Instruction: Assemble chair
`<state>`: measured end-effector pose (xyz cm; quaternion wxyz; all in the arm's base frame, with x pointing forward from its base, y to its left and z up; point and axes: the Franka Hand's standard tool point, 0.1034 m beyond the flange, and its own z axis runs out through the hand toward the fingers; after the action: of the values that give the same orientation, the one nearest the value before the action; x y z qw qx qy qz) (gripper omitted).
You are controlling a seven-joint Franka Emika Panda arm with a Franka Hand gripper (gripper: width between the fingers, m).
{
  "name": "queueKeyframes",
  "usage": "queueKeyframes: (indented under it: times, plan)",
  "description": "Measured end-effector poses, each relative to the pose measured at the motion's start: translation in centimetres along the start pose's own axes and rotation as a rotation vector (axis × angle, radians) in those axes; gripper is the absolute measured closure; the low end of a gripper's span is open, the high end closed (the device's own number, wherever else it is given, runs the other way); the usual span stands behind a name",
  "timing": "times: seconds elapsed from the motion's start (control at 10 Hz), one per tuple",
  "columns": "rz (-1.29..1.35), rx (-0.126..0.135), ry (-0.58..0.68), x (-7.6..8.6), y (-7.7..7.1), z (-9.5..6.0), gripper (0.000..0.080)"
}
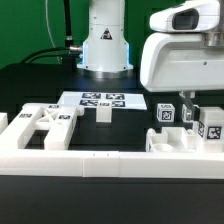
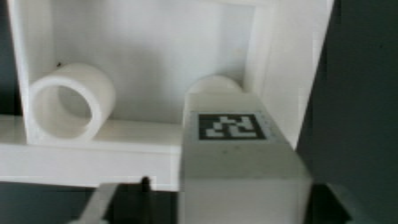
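Chair parts lie loose on the black table, and neither view shows any of them joined.

Wrist view: a squared white bar of matte plastic runs lengthwise under the camera. It is flat-faced, with one black-and-white tag on its side face. Its far end is rounded and sits close to a white wall. Beside the bar, in the same walled pocket, a short white ring stands on edge, hollow through the middle.

Exterior view: the ring and the pocket show at the lower right. This view shows a tagged cube and a larger tagged block at its right. A flat open frame piece lies at its left, and a small plain post stands near the middle, just in front of the marker board. A long low white rail crosses the foreground.

The gripper hangs low astride the larger block, under the glossy white arm. In the wrist view two dark fingers show, one on each side of the bar; whether the jaws press the bar or stand clear of it cannot be told
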<state>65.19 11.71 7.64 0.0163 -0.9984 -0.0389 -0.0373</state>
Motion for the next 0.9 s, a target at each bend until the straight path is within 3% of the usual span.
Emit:
queueKeyframes:
  times: [0.1, 0.6, 0.9]
  plan:
    - [0.003, 0.000, 0.000, 0.00, 0.00, 0.01, 0.0513]
    - [0.497, 0.021, 0.000, 0.02, 0.27, -0.02, 0.0513]
    - [0.662, 0.021, -0.004, -0.04, 0.24, 0.01, 0.0512]
